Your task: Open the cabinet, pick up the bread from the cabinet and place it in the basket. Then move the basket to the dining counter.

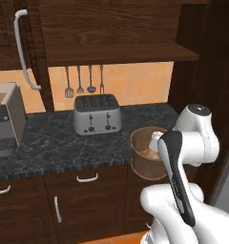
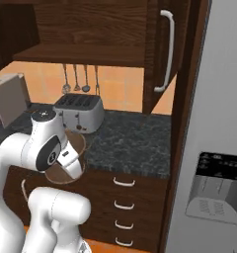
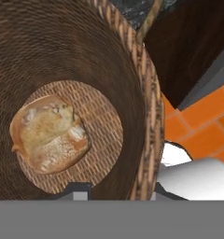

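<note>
The round woven basket (image 1: 144,151) hangs at the front edge of the black worktop, its bottom past the edge; it is partly hidden behind my arm (image 2: 73,163). The pale tan bread (image 3: 49,134) lies on the basket's floor. My gripper (image 3: 116,192) is shut on the basket's rim (image 3: 149,116), one finger inside the wall and one outside. The dark wood cabinet (image 1: 111,28) stands open above, its doors swung out to the left (image 1: 22,47) and to the right (image 2: 165,49). The dining counter is out of view.
A silver toaster (image 1: 97,114) stands behind the basket and a coffee machine (image 1: 6,119) at far left. Utensils (image 1: 83,81) hang on the back wall. A grey fridge (image 2: 214,148) rises on the right, beside drawers (image 2: 123,202). Orange floor tiles (image 3: 202,116) lie below.
</note>
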{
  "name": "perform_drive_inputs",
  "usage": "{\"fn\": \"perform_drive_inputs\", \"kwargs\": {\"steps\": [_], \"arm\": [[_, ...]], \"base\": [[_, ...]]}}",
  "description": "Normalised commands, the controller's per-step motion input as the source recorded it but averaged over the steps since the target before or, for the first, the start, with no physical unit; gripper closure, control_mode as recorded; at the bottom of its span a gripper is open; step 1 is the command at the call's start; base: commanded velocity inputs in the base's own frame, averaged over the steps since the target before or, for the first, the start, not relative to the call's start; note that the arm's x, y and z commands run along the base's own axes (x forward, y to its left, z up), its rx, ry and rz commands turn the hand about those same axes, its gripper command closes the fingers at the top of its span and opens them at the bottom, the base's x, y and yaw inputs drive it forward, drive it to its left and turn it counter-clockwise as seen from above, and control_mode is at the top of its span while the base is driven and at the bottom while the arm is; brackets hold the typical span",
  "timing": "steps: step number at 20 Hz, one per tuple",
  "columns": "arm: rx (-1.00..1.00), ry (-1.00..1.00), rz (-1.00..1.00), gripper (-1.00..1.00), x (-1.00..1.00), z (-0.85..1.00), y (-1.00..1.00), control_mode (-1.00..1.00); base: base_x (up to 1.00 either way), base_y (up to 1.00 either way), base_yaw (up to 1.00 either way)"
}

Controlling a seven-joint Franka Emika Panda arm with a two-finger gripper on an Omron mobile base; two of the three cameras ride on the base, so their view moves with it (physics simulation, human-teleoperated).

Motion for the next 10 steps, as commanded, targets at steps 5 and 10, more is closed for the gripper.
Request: {"fn": "perform_drive_inputs", "kwargs": {"steps": [5,10], "arm": [[0.00,0.00,0.00,1.00,0.00,0.00,0.00,1.00],[0.00,0.00,0.00,1.00,0.00,0.00,0.00,1.00]], "base": [[-0.85,0.00,0.23],[-0.36,-0.01,0.86]]}}
